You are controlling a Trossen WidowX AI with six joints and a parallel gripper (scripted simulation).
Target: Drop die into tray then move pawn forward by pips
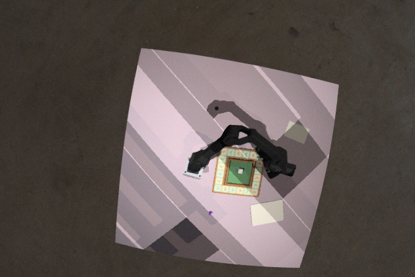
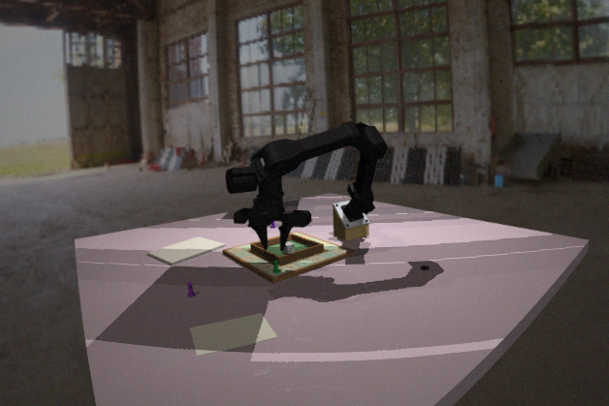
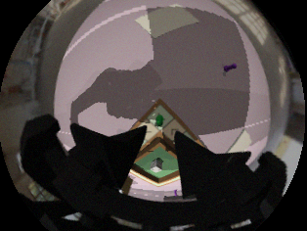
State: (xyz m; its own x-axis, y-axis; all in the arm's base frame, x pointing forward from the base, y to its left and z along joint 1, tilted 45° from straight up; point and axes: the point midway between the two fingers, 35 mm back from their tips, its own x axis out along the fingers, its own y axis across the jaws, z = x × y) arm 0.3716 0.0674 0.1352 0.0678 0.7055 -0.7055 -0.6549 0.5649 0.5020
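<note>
The white die (image 1: 240, 170) (image 2: 289, 248) (image 3: 156, 163) lies on the green floor of the brown-walled tray (image 1: 238, 186); its top pips are too small to read. The board (image 1: 217, 180) (image 2: 330, 252) has arrowed squares around the tray. The green pawn (image 2: 275, 266) (image 3: 159, 119) stands upright on a corner square; in the top view the arm hides it. My gripper (image 2: 274, 249) (image 3: 160, 131) points down, partly open, with nothing between its fingers. It is above the board near the pawn's corner, and its fingers stand apart from the pawn in the wrist view.
Purple pawns (image 1: 210, 213) (image 2: 190, 290) (image 3: 230, 67) stand off the board on either side. Two pale flat pieces (image 1: 267, 212) (image 2: 233, 333) and a small black disc (image 1: 216, 108) (image 2: 424, 267) lie on the table. The arm's base block (image 2: 350, 229) stands beside the board.
</note>
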